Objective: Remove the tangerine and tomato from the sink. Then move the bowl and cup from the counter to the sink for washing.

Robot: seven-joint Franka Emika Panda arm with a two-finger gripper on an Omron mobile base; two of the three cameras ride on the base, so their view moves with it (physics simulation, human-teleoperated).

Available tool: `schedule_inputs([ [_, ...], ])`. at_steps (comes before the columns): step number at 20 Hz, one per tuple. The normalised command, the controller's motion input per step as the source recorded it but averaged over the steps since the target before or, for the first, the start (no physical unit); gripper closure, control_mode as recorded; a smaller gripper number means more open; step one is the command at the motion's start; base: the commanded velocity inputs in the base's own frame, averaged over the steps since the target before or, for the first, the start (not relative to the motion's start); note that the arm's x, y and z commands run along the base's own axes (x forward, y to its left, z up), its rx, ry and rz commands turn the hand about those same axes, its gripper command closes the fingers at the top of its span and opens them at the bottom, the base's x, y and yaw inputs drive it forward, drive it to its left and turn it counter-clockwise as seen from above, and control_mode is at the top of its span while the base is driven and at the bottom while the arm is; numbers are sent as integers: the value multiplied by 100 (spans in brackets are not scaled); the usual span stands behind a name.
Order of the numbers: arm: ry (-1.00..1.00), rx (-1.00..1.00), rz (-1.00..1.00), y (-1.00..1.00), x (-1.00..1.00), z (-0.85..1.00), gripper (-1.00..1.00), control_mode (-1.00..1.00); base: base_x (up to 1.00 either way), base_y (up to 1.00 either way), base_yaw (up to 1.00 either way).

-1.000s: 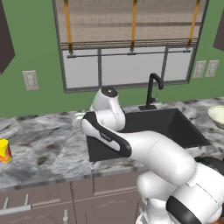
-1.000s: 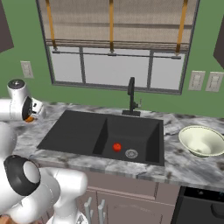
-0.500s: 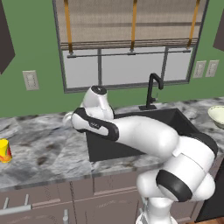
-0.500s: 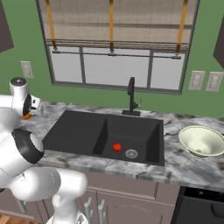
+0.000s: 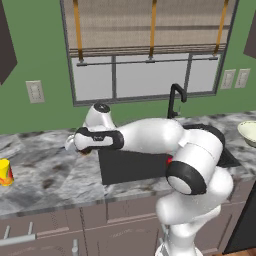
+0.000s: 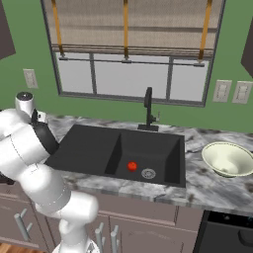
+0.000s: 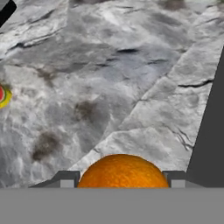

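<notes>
Your white arm reaches to the left, low over the grey-white marbled stone worktop (image 5: 45,170), just left of the big black sink (image 6: 123,153). In the hand view, your tool (image 7: 121,179) has its two dark tips on either side of the small orange tangerine (image 7: 122,171). The tips are clamped on the fruit, one on each side, so the tangerine is held above the stone and is out of the sink.

In the left base view the tool (image 5: 82,148) sits at the end of the arm, near the far left corner of the sink, with a bit of orange showing under it.

The small shiny red tomato (image 6: 132,166) lies at the bottom of the sink, in the right half, just left of the round metal drain (image 6: 148,173). The black curved faucet (image 6: 148,106) stands at the far edge of the sink.

The wide pale cream bowl (image 6: 228,159) sits on the worktop to the right of the sink, well apart from your tool. The small yellow cup with a red mark (image 5: 5,172) stands upright on the worktop far to the left, near the front edge. In the hand view the cup (image 7: 3,95) peeks in at the left edge.
</notes>
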Motion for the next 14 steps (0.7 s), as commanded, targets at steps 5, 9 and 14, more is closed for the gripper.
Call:
schedule_inputs([
  [5,7,-15,10,28,40,-31,100,-100,0,0,0],
  [9,10,-15,9,27,37,-32,100,-100,0,0,0],
  [14,10,-6,11,28,37,-23,100,-100,0,0,0],
])
